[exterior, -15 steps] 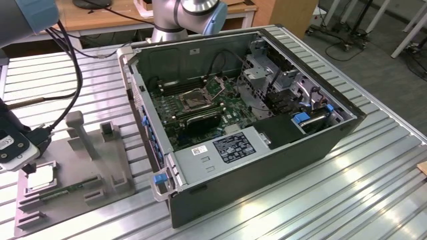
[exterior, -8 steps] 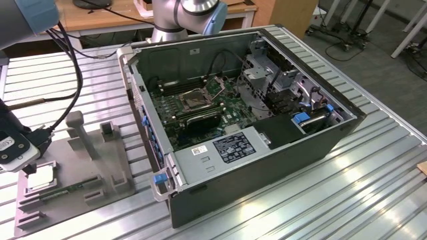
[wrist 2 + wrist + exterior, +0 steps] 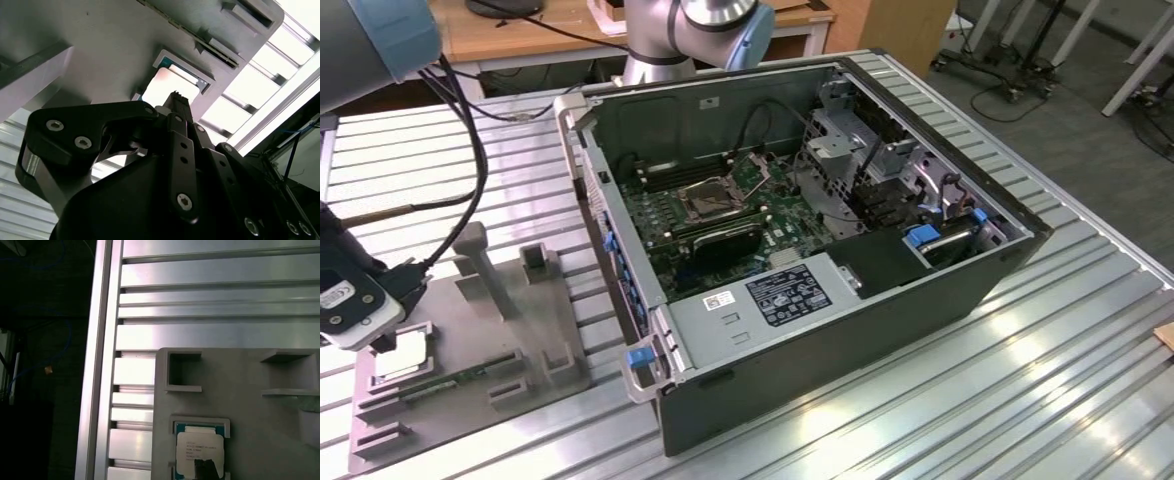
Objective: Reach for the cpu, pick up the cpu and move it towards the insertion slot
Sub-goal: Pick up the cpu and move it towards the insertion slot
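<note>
Pincer hung just above the cpu in the exterior view, the chip lying in its grey tray, the insertion slot well apart from the pincer; open or closed, I could not tell. The second wrist view put its tip over the cpu, near one edge. The first wrist view agreed. Descending off-centre might snag the recess wall or tilt the chip.

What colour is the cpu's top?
The cpu top is silvery-white with a teal border, best seen in the first wrist view.
</note>
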